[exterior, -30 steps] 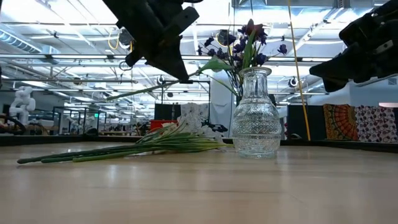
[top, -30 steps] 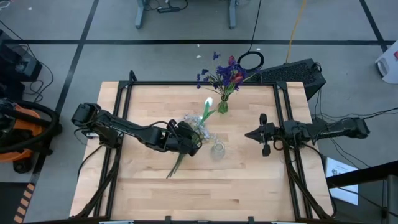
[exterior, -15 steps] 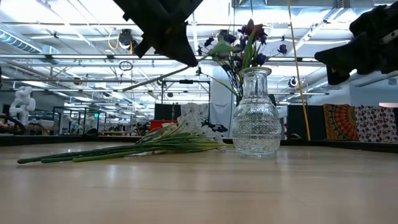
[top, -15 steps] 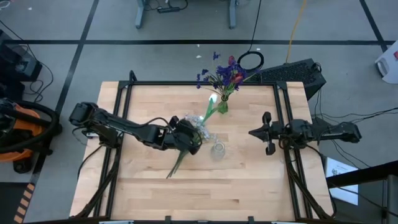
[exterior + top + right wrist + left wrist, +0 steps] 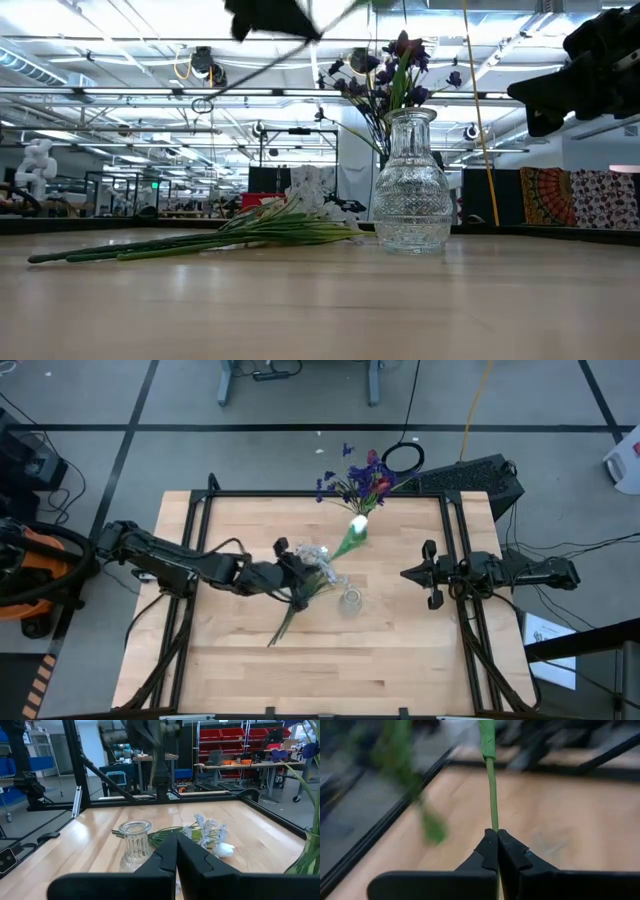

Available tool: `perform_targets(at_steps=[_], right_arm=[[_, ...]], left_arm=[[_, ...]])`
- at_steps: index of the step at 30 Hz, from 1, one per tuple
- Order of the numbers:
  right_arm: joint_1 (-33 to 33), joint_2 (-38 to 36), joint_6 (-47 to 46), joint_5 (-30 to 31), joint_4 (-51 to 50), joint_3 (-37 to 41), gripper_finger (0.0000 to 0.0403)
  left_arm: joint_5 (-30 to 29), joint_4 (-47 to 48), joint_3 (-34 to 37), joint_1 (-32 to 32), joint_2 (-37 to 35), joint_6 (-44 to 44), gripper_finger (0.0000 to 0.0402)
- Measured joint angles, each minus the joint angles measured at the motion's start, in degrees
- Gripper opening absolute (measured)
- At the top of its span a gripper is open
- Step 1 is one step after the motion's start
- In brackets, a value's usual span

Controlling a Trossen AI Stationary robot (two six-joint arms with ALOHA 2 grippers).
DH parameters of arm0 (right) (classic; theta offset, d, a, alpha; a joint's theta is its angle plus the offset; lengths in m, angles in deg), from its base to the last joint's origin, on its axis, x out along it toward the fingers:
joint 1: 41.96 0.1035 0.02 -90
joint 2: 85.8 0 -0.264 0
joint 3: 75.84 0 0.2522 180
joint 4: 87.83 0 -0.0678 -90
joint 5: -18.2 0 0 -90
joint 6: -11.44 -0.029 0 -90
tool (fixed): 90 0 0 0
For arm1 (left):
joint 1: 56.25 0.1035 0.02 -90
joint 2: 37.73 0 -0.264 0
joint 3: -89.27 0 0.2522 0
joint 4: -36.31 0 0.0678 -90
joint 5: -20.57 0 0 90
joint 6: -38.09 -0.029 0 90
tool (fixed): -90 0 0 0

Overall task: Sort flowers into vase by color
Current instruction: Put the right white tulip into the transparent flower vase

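My left gripper [image 5: 296, 582] hangs over the table's middle, shut on a flower with a white blossom [image 5: 358, 526] that reaches toward the far vase [image 5: 359, 532], which holds purple-blue sprays and a dark red bud [image 5: 366, 472]. In the low view only its underside [image 5: 272, 14] shows at the top edge. An empty cut-glass vase [image 5: 350, 600] [image 5: 412, 186] stands upright near the table's middle. Several white and pale sprays [image 5: 312, 554] [image 5: 300, 214] lie flat on the table beside it. My right gripper [image 5: 404, 573] hovers shut to the right of the empty vase. My left gripper pinches the flower's thin green stem [image 5: 493, 820] between its two fingers, which lie across it. The flower is lifted clear of the table. Its stem slants upward, with the lower end [image 5: 205, 92] hanging free behind the fingers and the white blossom ahead.
A black frame rail [image 5: 300, 494] borders the wooden table top. The stems of the lying flowers [image 5: 130, 248] stretch toward the near left. A black keyboard-like object [image 5: 470, 478] sits beyond the far right corner. Bare wood [image 5: 330, 670] fills the near part.
My left gripper has risen, nearly leaving the low view at the top. The held flower has swung about, so its white blossom has moved right, toward the far vase, and the stem has risen well above the table.
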Motion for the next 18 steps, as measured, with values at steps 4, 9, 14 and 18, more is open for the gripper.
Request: perform_targets(at_steps=[4, 9, 14, 18], right_arm=[[0.0, 0.0, 0.0, 0.0, 0.0, 0.0, 0.0000], [0.0, 0.0, 0.0, 0.1, 0.0, 0.0, 0.0000], [0.0, 0.0, 0.0, 0.1, 0.0, 0.0, 0.0000], [0.0, 0.0, 0.0, 0.1, 0.0, 0.0, 0.0000]], left_arm=[[12.5, -17.8, 6.6, 2.1, -2.8, -8.7, 0.0000], [30.2, -42.9, 16.9, 7.6, -4.1, -10.6, 0.0000], [41.1, -70.0, 22.9, 12.0, -0.2, -7.6, 0.0000], [41.2, -72.9, 21.7, 11.9, 3.8, -6.3, 0.0000]])
